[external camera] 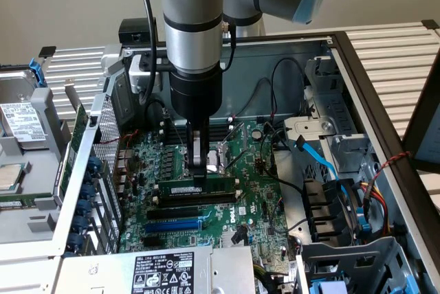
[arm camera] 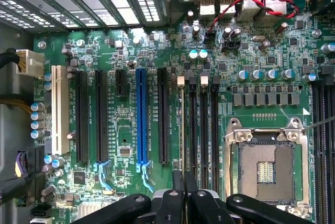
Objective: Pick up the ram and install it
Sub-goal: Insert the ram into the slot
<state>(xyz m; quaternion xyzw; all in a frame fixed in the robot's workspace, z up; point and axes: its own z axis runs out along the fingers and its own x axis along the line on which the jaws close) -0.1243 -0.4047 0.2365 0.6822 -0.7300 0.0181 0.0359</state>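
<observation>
My gripper [external camera: 199, 183] is sitting right over the middle of the ram [external camera: 223, 189], so that stretch of its top edge is hidden. The ram's sticker print is too small to read. My arm [external camera: 194, 33] blocks the motherboard's [external camera: 254, 198] rear edge. From the wrist the ram is just a thin edge-on line, so I can't tell whether it's seated. The picture's edge cuts off the power-supply label [external camera: 163, 273].
</observation>
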